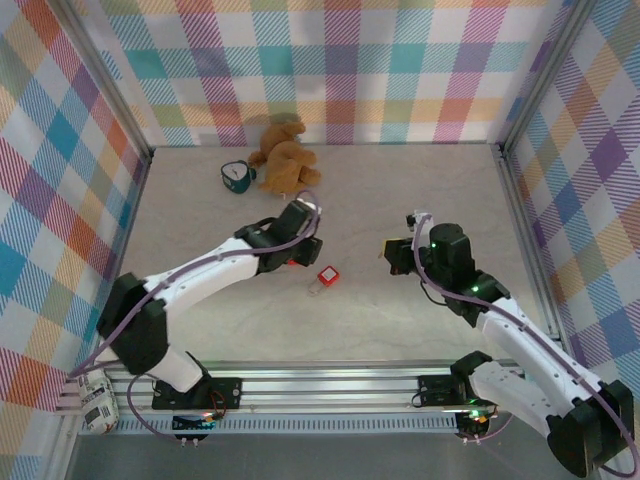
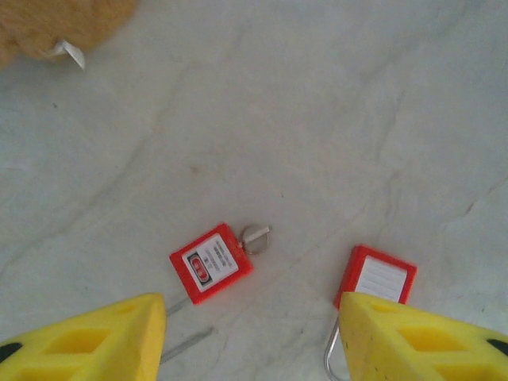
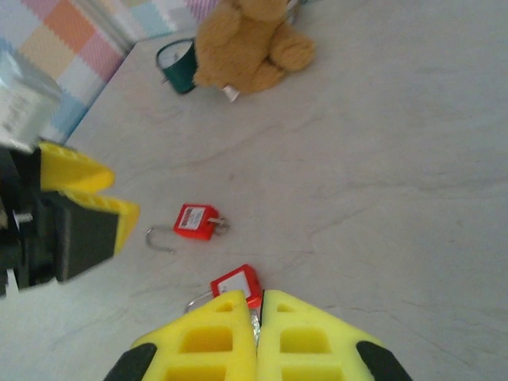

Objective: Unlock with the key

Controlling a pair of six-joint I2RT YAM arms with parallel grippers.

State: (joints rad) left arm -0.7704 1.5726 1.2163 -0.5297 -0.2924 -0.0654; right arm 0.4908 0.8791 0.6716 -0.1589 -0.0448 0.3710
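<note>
The left gripper (image 2: 252, 325) hangs with its jaws spread wide, holding nothing. The key (image 2: 255, 236) lies just ahead of the gap between them, touching the end of a red padlock (image 2: 209, 263). The right gripper (image 3: 258, 303) is pinched shut.

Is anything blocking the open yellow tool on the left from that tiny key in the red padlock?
Nothing visible does. The left tool hangs open, and the key sticks out of one padlock just ahead of it. The second padlock lies apart, to one side.
</note>
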